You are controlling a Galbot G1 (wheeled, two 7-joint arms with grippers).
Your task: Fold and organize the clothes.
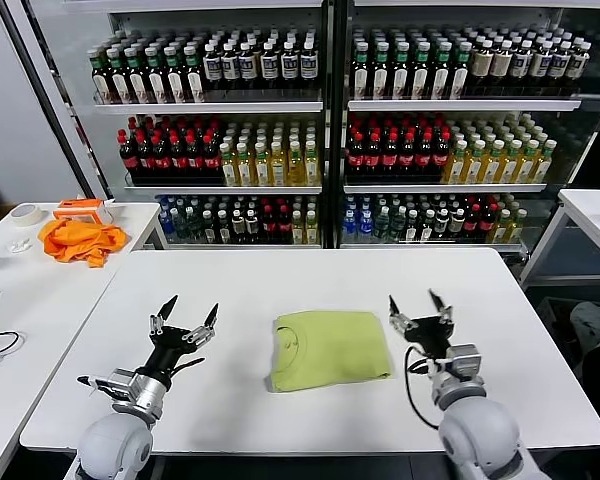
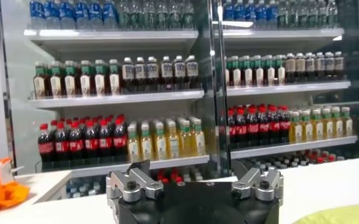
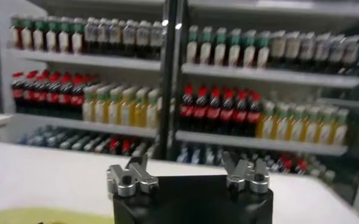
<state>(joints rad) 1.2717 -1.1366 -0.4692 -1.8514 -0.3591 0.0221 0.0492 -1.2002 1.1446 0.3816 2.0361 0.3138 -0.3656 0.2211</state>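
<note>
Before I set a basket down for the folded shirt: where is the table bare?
Bare: the table between the shirt and the far edge, and beyond the right tool. Crowded: the near strip between the left tool and the right one.

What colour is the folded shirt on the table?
Lime green T-shirt, clearest in the head view.

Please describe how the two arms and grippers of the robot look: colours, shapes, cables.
Both arms have rounded light-grey shells and silver metal wrists. The left gripper and the right gripper are black, each with two thin pointed fingers on silver knuckle links. A black cable loops beside the right wrist. No markings are visible.
</note>
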